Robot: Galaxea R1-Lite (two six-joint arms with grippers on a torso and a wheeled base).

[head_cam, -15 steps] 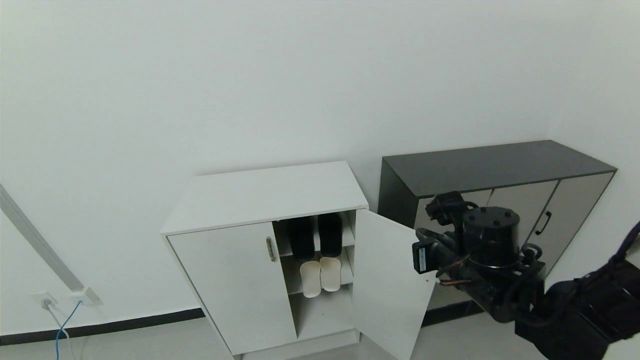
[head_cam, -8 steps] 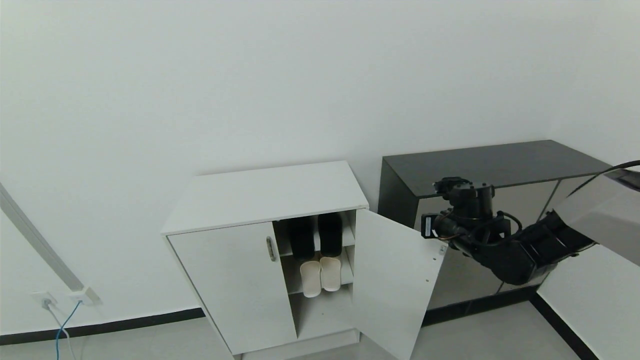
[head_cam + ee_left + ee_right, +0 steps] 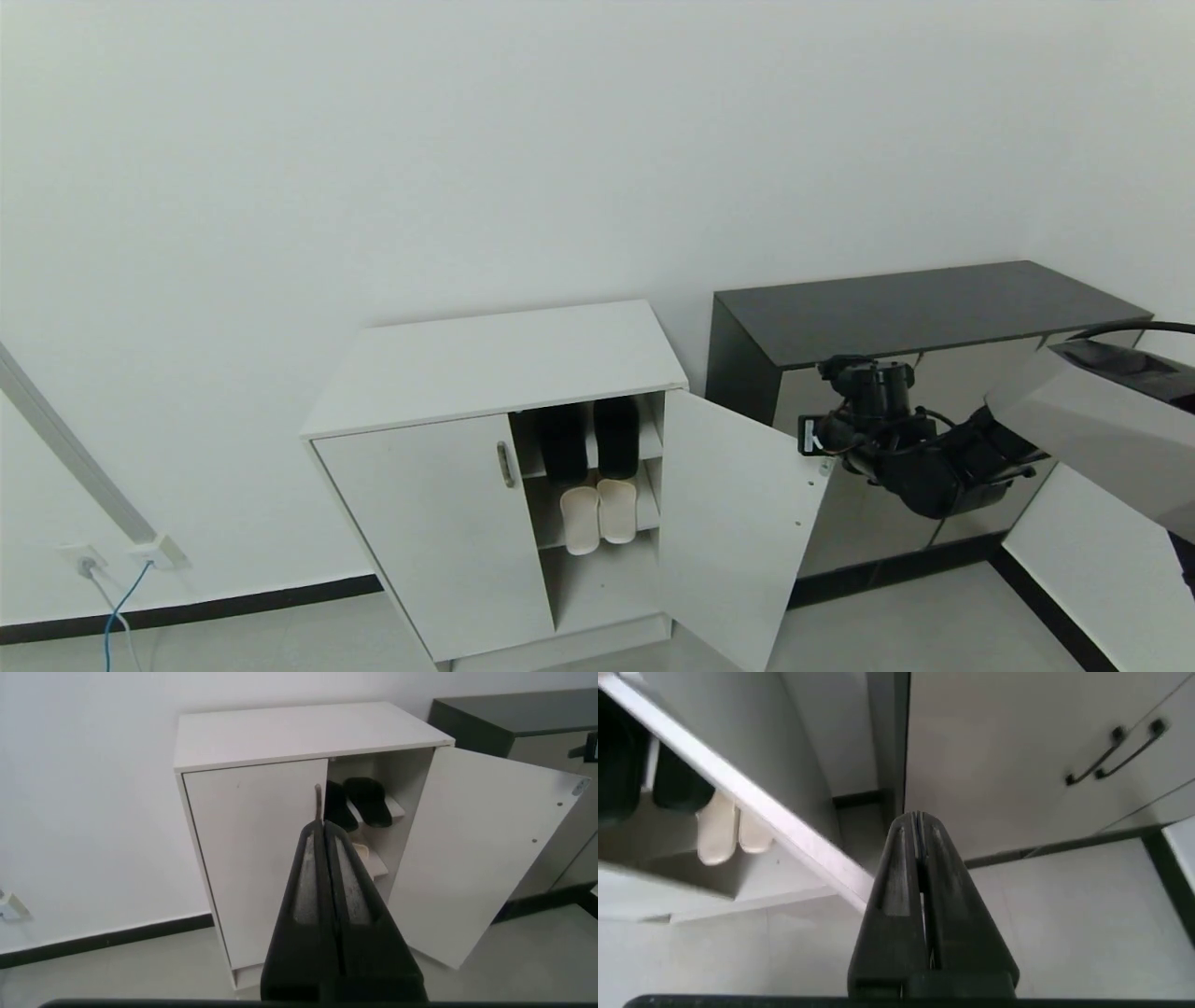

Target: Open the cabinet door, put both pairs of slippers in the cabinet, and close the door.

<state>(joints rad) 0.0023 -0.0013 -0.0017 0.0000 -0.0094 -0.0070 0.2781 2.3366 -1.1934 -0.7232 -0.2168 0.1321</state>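
- Cabinet (image 3: 485,373) holds both pairs: black slippers (image 3: 590,439) shelved above white slippers (image 3: 597,513).
- Step in hand: closing the open door (image 3: 738,523).
- Right gripper (image 3: 812,437), pressed together, sits beside the door's 2 o'clock corner.
- Next: push the door toward 9 o'clock.

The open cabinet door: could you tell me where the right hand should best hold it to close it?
Probably its free upright edge near the top, coming from the outer face on the dark cabinet's side. The door hangs wide open, hinged at the white cabinet, and the right hand sits beside that edge.
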